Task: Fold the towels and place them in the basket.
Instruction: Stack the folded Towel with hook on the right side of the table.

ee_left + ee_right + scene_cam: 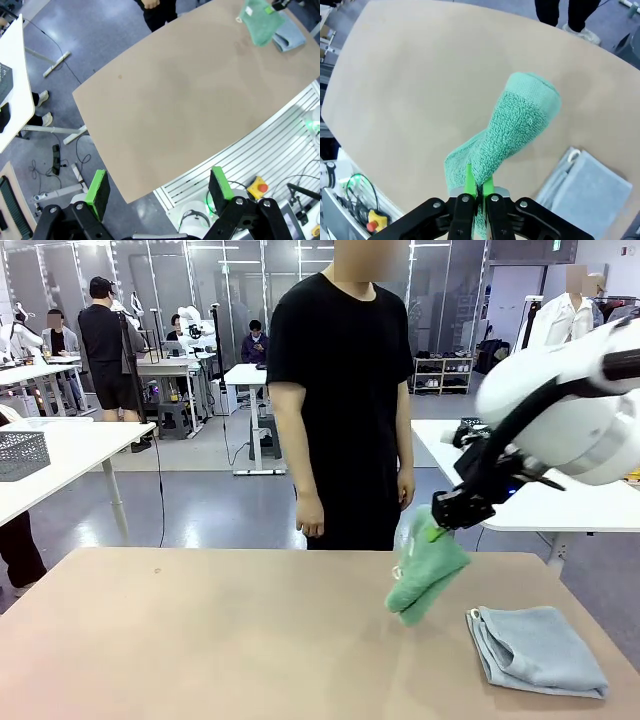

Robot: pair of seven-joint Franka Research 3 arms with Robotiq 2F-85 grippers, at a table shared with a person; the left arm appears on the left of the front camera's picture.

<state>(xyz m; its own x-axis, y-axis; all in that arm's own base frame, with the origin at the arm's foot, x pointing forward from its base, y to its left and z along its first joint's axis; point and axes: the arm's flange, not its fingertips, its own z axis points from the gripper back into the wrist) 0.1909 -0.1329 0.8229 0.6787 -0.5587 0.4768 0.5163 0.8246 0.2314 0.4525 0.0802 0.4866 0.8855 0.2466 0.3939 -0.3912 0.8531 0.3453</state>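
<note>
The mint green towel (425,575) hangs bunched from my right gripper (440,525), which is shut on its upper end a little above the table's right half. In the right wrist view the green pads (469,181) pinch the towel (520,125) and its loose end droops toward the tabletop. The pale blue-grey towel (540,650) lies folded on the table just right of it, also seen in the right wrist view (590,195). My left gripper (159,187) stands open high over the table's near edge, far from both towels (260,25). A grey lattice basket (20,452) stands on a white side table at far left.
A person in black (345,390) stands at the far side of the tan table (200,640), hands down. Another white table (560,500) stands behind at the right. Cables and a red stop button (257,187) lie below the table's near edge.
</note>
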